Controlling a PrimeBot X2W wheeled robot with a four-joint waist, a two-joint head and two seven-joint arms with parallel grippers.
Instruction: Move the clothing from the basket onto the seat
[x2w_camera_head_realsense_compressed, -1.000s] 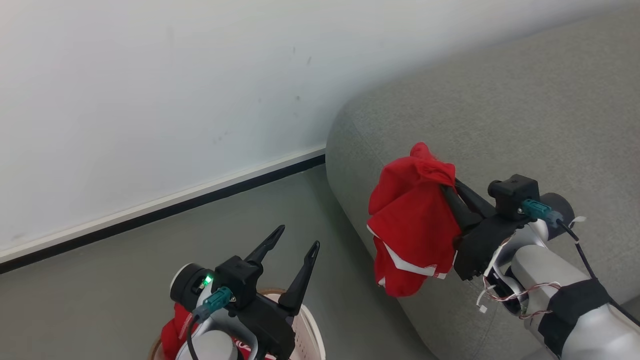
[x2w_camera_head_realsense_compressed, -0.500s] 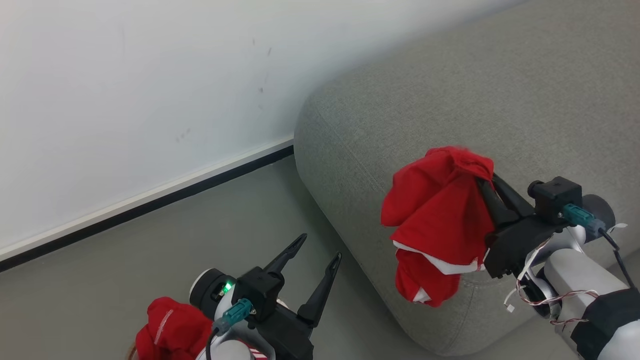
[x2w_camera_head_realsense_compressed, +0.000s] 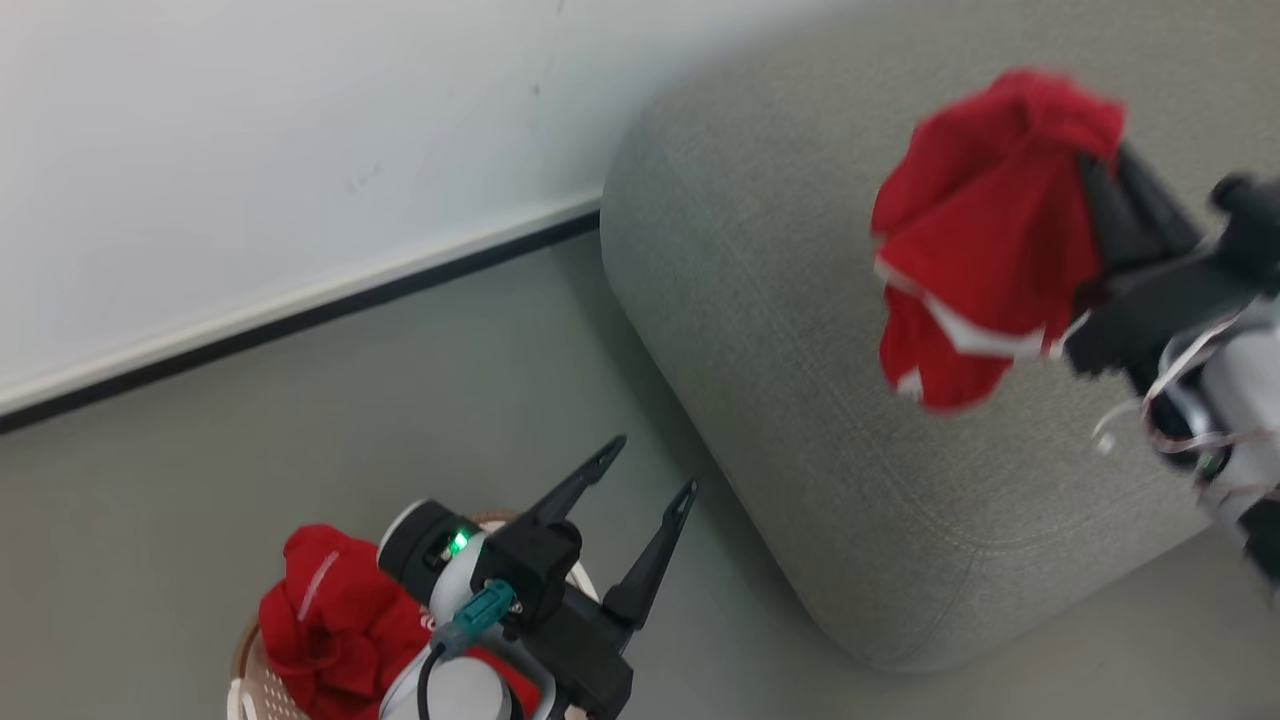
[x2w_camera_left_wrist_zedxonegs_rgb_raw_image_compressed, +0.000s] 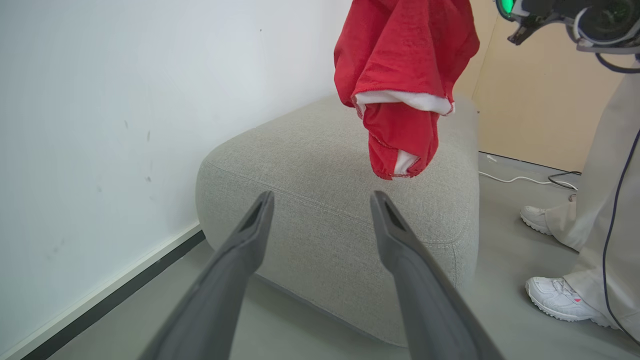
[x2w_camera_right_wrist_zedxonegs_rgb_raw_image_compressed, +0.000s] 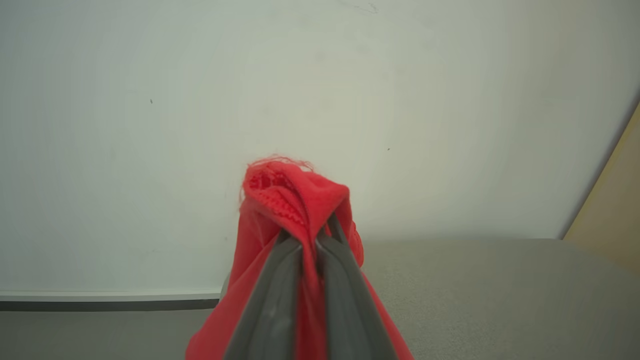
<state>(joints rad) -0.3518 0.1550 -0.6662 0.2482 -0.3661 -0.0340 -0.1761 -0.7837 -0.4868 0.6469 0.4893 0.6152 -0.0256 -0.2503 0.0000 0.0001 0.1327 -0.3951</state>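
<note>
Lifted since a second ago, a red garment (x2w_camera_head_realsense_compressed: 975, 250) with white trim is pinched by the closed fingers of the right gripper (x2w_camera_right_wrist_zedxonegs_rgb_raw_image_compressed: 306, 235) and hung above the grey seat (x2w_camera_head_realsense_compressed: 800, 300) at 2 o'clock. More red clothing (x2w_camera_head_realsense_compressed: 330, 620) is heaped in the basket (x2w_camera_head_realsense_compressed: 250, 680) at 7 o'clock; the left gripper (x2w_camera_head_realsense_compressed: 654, 463) is spread wide, empty.

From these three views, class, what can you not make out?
Basket: head view, cut by the bottom edge; left gripper and heaped clothes hide its contents.
Right gripper: fingertips buried in the held garment; head view blurred.
Held garment: right wrist view, lower part behind the fingers, cut off.
Person: left wrist view, cut by the right edge.
</note>
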